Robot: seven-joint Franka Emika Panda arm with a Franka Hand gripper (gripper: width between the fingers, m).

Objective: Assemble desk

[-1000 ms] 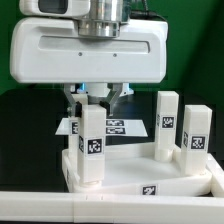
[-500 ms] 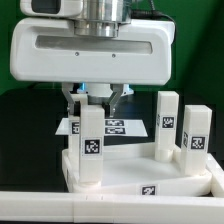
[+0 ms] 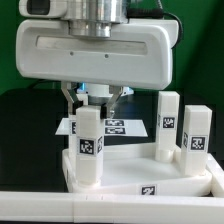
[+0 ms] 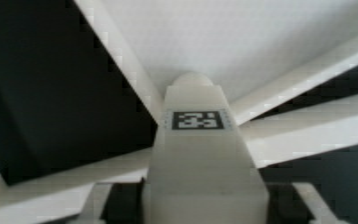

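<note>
**Desk assembly: pincer over the near corner leg**

I use the tabletop panel as my landmark. It lies flat on the worktop, rim up. Three legs stand upright on it. One leg occupies the panel's corner toward the exterior view's left. Two more legs stand at the panel's side toward the exterior view's right, near each other but apart.

The pincer hangs directly above the first leg, one finger on each side of its top. I cannot tell whether the fingers touch it or grip it. In the wrist view the same leg runs between the fingers, marker facing the camera.

The marker board lies behind the panel.
</note>
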